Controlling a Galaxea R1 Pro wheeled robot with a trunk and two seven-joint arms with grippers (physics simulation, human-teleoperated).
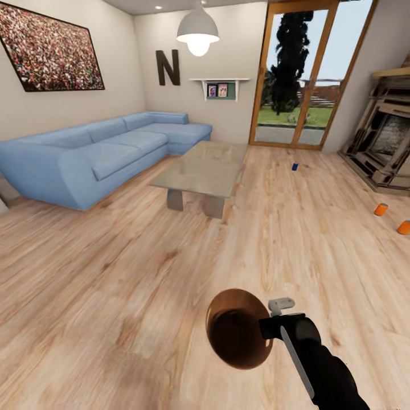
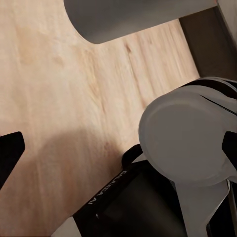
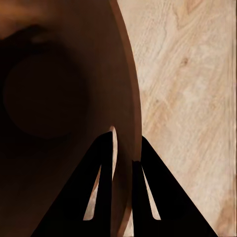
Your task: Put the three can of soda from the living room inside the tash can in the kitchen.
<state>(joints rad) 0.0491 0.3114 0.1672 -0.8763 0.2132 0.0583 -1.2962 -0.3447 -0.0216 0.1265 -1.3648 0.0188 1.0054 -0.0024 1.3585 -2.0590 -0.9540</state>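
Three soda cans stand upright on the wood floor (image 1: 171, 273) toward the right side of the head view: the blue can (image 1: 294, 167) in the upper middle-right, past the far corner of the glass bench (image 1: 202, 168), and the two orange cans, one (image 1: 381, 209) and the other (image 1: 404, 227), at the right edge near the brick fireplace (image 1: 387, 134). We carry the trash can (image 1: 238, 329) at the lower middle of the frame, with the right tool (image 1: 267, 329) clamped on its rim; in the right wrist view the two dark fingers (image 3: 101, 197) straddle the thin copper wall (image 3: 129, 113), one inside the dark hollow and one outside. The bin is held roughly upright, somewhat tilted, its mouth facing up toward our cameras. All three cans lie ahead of the tool and to its right, well apart from it, with the orange pair nearer than the blue one. Their long axes are vertical, tops up. The right arm is nearer to them but is occupied with the bin; we judge the left arm would have to do the picking once we roll closer. The left wrist view shows parts of our own body over the floor (image 2: 59, 98), and we cannot tell whether the left tool is apart or together.
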